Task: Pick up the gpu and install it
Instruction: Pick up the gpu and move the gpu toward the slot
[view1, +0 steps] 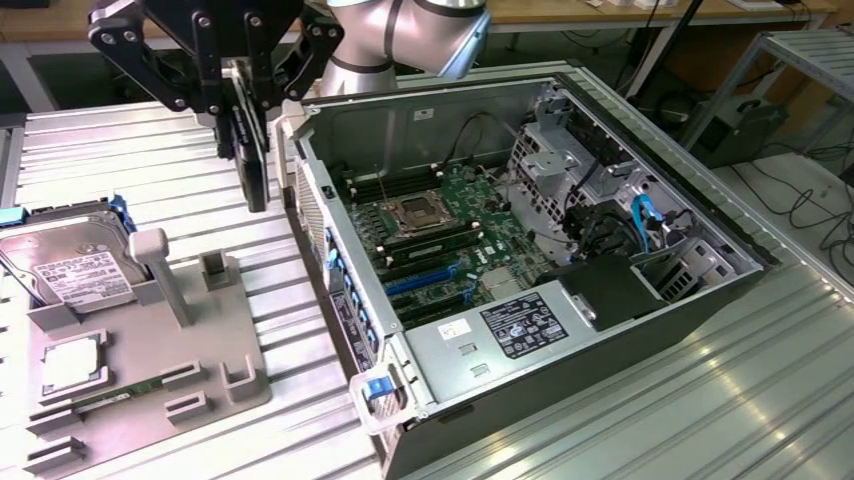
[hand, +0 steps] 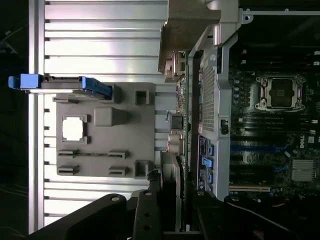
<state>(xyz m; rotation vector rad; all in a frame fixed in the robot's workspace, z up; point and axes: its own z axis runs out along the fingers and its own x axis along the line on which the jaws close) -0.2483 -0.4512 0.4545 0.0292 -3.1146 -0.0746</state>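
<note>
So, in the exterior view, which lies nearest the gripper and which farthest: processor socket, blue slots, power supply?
1. Square silver processor socket, green board's far end, closest to the gripper holding the thin dark gpu card.
2. Long blue plastic slots, mid-board.
3. Silver power supply box with dark label, case's near end.

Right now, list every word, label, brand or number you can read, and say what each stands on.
"DELL", probably: white letters turned sideways on the motherboard, near its edge in the wrist view.
White label on the hard drive: print too small to read.
Dark label on the silver power supply: too blurred to read.
</note>
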